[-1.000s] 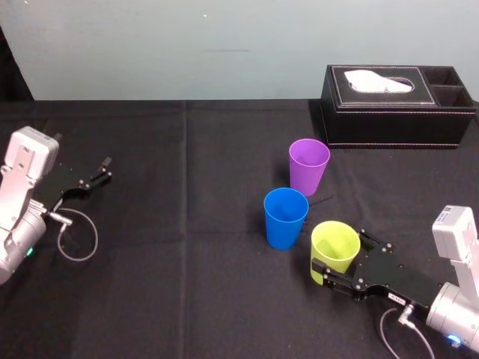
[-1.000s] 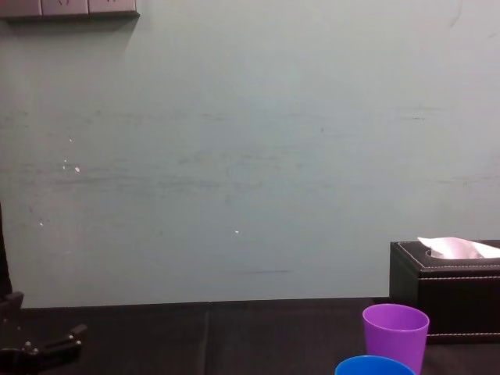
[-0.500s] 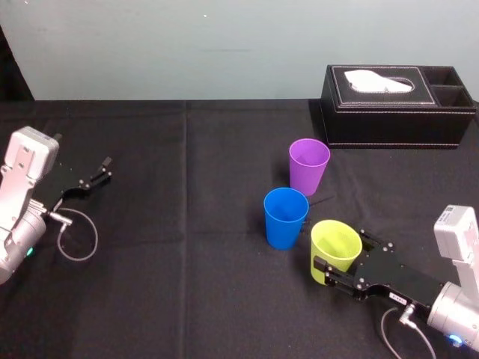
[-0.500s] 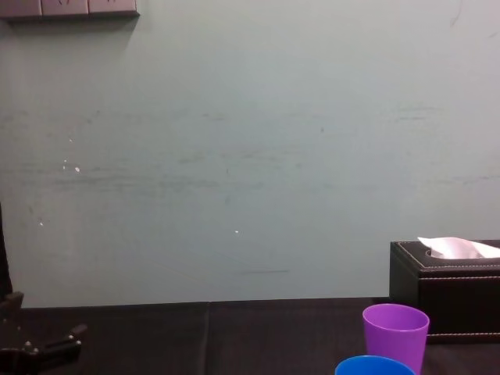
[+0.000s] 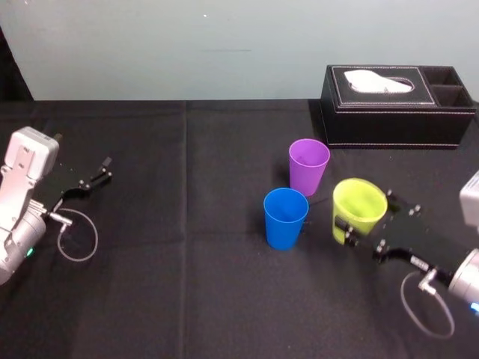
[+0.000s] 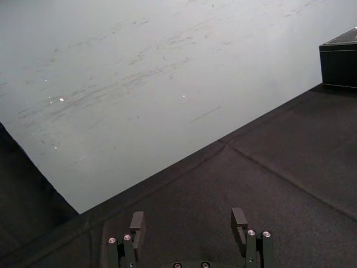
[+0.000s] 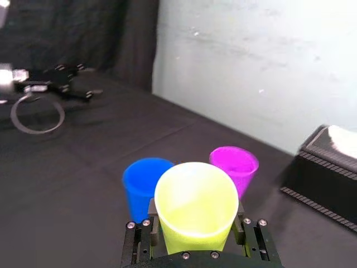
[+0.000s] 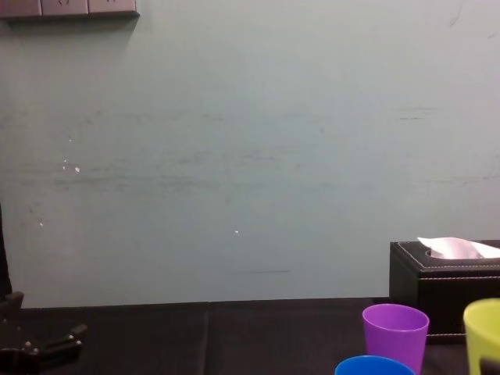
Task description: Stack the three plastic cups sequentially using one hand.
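Observation:
My right gripper [image 5: 364, 218] is shut on the yellow-green cup [image 5: 359, 203], one finger on each side of its wall [image 7: 195, 207], and holds it upright above the black table. The blue cup [image 5: 285, 218] stands on the table to the left of the held cup, with the purple cup [image 5: 308, 166] just behind it. In the right wrist view the blue cup [image 7: 145, 183] and purple cup [image 7: 235, 166] stand beyond the held one. The chest view catches the purple cup [image 8: 395, 331], the blue rim [image 8: 375, 366] and the yellow-green cup [image 8: 484, 334]. At the far left my left gripper [image 5: 91, 180] rests open [image 6: 188, 223].
A black tissue box [image 5: 397, 106] with white tissue stands at the back right, behind the purple cup. A looped cable [image 5: 77, 238] hangs by the left arm. The black cloth covers the table [image 5: 187, 284] up to the pale wall.
My right gripper closed on the yellow-green cup, then lifted it and carried it back and to the right, to a spot right of the purple cup. Left arm unmoved.

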Controlling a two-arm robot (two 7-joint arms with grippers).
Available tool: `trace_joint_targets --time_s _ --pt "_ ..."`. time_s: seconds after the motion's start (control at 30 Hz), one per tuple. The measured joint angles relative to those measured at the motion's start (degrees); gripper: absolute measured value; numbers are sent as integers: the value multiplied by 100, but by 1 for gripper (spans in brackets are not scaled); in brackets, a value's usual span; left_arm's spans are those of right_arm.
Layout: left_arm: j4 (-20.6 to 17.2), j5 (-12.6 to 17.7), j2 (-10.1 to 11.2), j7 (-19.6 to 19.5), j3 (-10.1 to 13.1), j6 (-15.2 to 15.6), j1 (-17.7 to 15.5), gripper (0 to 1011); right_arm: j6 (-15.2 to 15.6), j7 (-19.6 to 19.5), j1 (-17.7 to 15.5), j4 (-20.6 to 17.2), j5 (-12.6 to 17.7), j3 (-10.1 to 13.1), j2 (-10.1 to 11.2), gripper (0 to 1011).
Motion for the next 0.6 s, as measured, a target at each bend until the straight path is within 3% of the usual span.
trace_joint_targets --time_s 0.2,0.33,0.6 --pt "0 0 0 0 0 0 0 1012 324 14 288 -51 261 168 -75 734" --pt "0 0 0 0 0 0 0 1011 590 22 649 44 494 194 -188 734" --pt "0 0 0 0 0 0 0 1012 860 -20 1186 257 626 3 -358 734"
